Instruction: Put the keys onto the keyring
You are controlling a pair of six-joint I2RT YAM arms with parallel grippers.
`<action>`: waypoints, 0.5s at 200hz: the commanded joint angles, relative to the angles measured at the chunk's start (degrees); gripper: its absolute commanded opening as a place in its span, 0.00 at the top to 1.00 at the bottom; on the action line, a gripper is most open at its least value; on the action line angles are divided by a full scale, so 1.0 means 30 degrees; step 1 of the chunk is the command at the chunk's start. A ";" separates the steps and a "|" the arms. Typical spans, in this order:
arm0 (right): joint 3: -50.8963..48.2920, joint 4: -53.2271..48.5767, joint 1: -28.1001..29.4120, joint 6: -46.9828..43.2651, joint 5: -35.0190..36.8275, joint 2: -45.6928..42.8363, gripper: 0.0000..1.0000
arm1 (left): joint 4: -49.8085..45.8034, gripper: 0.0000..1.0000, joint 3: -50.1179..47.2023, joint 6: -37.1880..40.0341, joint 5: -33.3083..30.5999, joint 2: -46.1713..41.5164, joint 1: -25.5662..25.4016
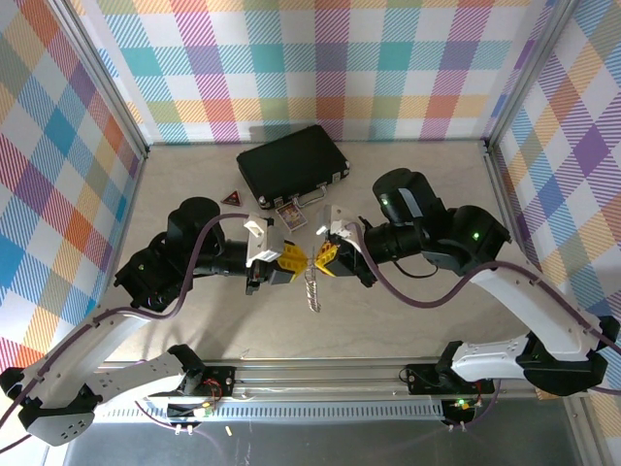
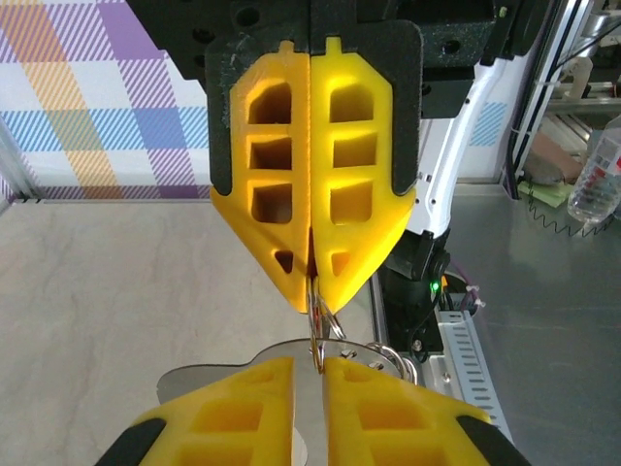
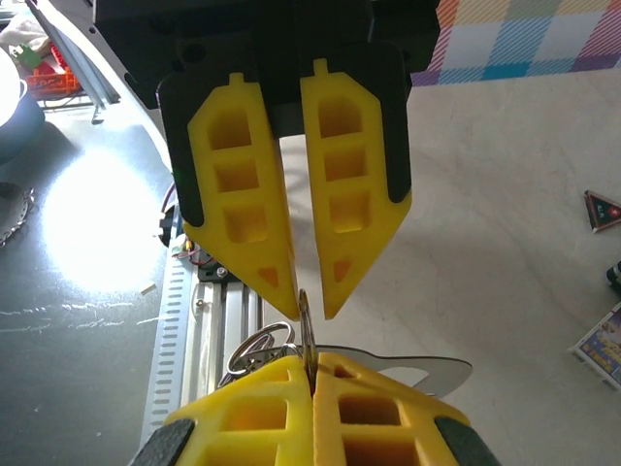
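While meeting tip to tip, right tool (image 2: 312, 303) is clamping the keyring (image 3: 262, 342), left tool (image 3: 306, 311) is gaping narrowly around its wire — counter (image 1: 223, 330) lying open nearside.

Both arms (image 1: 146, 330) reach in from the near edge with elbows spread wide. The wrists turn inward, so the left gripper (image 1: 291, 258) and right gripper (image 1: 326, 256) meet tip to tip above the middle of the desk (image 1: 408, 325). The right jaws are pressed together, nipping the keyring (image 2: 317, 320). The left jaws stand a slit apart.
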 commanded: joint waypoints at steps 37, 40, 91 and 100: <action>0.0250 -0.0167 0.0354 -0.0406 -0.0707 0.0490 1.00 | 0.1863 0.86 -0.0591 -0.1036 0.0765 -0.0030 -0.0079; 0.0218 -0.0145 0.0367 -0.0364 -0.0748 0.0503 1.00 | 0.1993 0.86 -0.0686 -0.1113 0.0696 -0.0064 -0.0130; -0.0522 0.0478 0.0498 0.0011 -0.0799 0.0067 1.00 | 0.3288 1.00 -0.1788 -0.1969 0.0154 -0.0690 -0.0305; -0.0673 0.0641 0.0501 0.0074 -0.0790 -0.0009 1.00 | 0.3370 1.00 -0.1842 -0.1996 0.0070 -0.0811 -0.0329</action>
